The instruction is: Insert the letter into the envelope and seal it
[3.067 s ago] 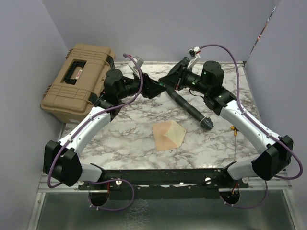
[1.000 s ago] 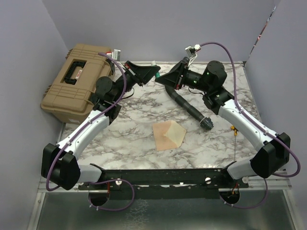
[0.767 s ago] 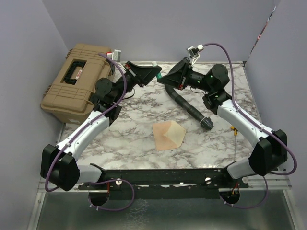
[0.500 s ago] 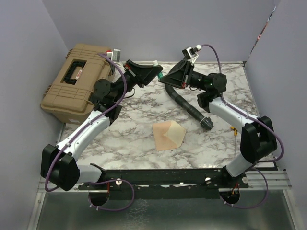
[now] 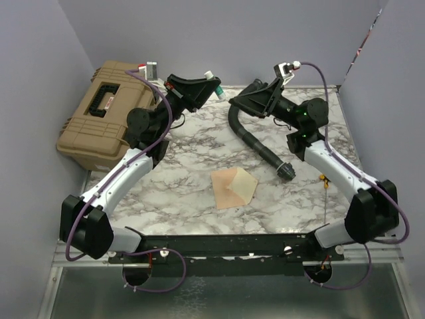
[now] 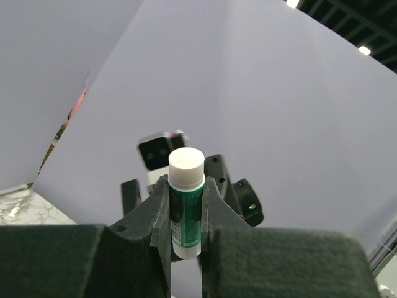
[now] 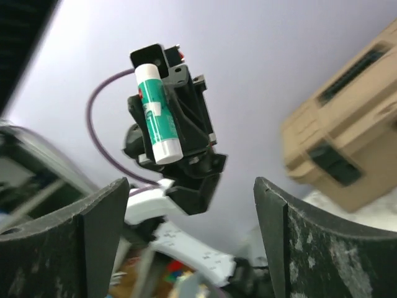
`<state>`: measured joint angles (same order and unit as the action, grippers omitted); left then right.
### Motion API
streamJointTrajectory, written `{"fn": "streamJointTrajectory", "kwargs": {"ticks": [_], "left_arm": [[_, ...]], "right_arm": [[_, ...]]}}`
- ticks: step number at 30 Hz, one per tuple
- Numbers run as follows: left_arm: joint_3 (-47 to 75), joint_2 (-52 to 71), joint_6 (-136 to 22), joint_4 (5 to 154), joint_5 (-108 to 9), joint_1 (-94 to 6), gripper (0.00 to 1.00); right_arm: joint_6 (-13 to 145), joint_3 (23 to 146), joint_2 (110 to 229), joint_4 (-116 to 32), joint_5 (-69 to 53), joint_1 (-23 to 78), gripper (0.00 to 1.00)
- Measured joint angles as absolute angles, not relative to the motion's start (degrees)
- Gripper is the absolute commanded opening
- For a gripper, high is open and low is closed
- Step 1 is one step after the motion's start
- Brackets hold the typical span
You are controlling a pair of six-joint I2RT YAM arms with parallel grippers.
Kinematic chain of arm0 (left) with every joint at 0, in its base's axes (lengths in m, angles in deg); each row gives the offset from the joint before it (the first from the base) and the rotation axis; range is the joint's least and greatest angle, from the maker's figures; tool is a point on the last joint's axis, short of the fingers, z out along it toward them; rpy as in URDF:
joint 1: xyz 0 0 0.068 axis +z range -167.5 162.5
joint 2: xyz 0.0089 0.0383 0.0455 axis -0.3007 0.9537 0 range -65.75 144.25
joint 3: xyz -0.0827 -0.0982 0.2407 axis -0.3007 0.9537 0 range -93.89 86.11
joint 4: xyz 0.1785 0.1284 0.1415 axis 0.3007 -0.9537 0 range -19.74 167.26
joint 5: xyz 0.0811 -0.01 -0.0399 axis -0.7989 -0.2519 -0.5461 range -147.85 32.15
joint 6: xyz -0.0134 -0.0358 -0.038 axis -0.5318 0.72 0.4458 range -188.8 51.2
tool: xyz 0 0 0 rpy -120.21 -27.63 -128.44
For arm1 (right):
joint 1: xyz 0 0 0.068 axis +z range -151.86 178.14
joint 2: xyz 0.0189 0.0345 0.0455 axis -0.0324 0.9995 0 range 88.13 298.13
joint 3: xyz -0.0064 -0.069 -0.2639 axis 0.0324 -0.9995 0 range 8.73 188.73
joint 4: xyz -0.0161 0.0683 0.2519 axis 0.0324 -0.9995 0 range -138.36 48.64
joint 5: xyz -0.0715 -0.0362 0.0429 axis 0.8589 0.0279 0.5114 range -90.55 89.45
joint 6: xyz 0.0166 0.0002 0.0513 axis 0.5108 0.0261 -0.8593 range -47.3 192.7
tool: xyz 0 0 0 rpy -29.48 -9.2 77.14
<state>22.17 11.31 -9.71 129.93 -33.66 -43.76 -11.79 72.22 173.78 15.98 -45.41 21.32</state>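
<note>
The envelope [image 5: 234,188] lies on the marble table in front of both arms, kraft-brown with a paler cream part towards its right. The letter does not show as a separate sheet; it is hidden. My left gripper [image 5: 206,85] [image 6: 186,186] is raised over the table's far edge. It is shut on a green glue stick [image 5: 209,76] [image 6: 186,205] with a white end. Facing it from the right, my right gripper [image 5: 240,98] [image 7: 191,183] stands open and holds nothing. The glue stick [image 7: 156,115] shows a little beyond its fingers.
A tan hard case [image 5: 106,113] sits at the table's far left corner. A black ribbed hose [image 5: 259,143] with a capped end [image 5: 285,171] lies under the right arm. Purple walls close in the back and both sides.
My right gripper, shut close to the glue stick's end, has opened wide and drawn back to the right. My left gripper has risen and closed on the stick. The envelope has not moved.
</note>
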Motion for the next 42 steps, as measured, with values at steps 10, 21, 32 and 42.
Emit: {"fn": "streamJointTrajectory", "kwargs": {"ticks": [10, 21, 32, 42], "left_arm": [[22.2, 12.8, -5.6, 129.8, -37.7, -43.9, 0.0], [22.2, 13.7, -4.9, 129.3, -38.3, -44.8, 0.0], [22.2, 13.7, -4.9, 129.2, -38.4, -45.0, 0.0], [22.3, 13.7, -4.9, 129.2, -38.4, -45.0, 0.0]], "right_arm": [[45.9, 82.3, 163.9, -21.8, -30.1, 26.2, 0.78], [76.1, 82.4, 163.8, -29.5, -15.2, 34.9, 0.62], [77.7, 84.5, 163.9, -30.9, -15.3, 35.0, 0.65], [75.5, 84.5, 163.9, -30.7, -18.7, 35.0, 0.61]]}}
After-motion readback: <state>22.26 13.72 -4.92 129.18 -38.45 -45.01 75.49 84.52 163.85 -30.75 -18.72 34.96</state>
